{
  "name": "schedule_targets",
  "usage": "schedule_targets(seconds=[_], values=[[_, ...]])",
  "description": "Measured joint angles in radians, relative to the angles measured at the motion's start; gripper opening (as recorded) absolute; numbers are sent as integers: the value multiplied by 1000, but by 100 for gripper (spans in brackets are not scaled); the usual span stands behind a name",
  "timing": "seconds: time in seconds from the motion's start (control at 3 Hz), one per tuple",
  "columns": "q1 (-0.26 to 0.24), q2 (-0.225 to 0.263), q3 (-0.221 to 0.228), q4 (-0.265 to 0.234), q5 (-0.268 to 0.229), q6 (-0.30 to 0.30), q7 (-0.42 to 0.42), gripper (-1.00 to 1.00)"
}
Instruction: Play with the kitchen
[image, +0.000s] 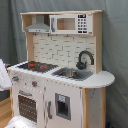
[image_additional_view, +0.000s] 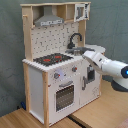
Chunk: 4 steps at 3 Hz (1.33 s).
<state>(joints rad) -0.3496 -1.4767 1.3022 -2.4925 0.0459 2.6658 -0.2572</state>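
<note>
And here is the large white and light-wood toy play kitchen (image: 60, 75), standing upright in front of a grey-green curtain (image: 10, 30) in both exterior views. In the second exterior view the white robot arm (image_additional_view: 107, 65) comes in from the second exterior view's right, its forward end in the air in front of the kitchen's front edge, right at counter height. The gripper (image_additional_view: 84, 54) sits there at the arm's tip, but the fingers are not visible enough to read: open or closed, I cannot tell.

Just beyond that tip, on the counter, is the metal sink basin (image: 70, 73), and behind it rises the curved black faucet (image: 85, 59). To the tip's far side, toward the second exterior view's left, lies the black stovetop with red burner rings (image_additional_view: 52, 59). Below the arm's end hangs a white cabinet door with a dark grey panel (image_additional_view: 89, 75), and beside it, under the stovetop, the oven door with a barred window (image_additional_view: 64, 96), two round knobs (image_additional_view: 56, 76) above it.

High above the arm: the grey extractor hood (image_additional_view: 49, 21), the white backsplash with dark dashes (image: 60, 50), and a toy microwave with a keypad (image: 70, 24) on the top shelf. The kitchen stands on a light wooden floor (image_additional_view: 15, 120).

In the first exterior view only a sliver of white shows at the first exterior view's left edge (image: 3, 75), next to the stovetop end.
</note>
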Motion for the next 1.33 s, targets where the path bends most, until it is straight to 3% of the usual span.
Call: schedule_targets(seconds=[0.67,1.33], values=[[-13,-1,-122,25,-44,-27,-150,100],[-71,2,-212,79,-54,-61,-337,100]])
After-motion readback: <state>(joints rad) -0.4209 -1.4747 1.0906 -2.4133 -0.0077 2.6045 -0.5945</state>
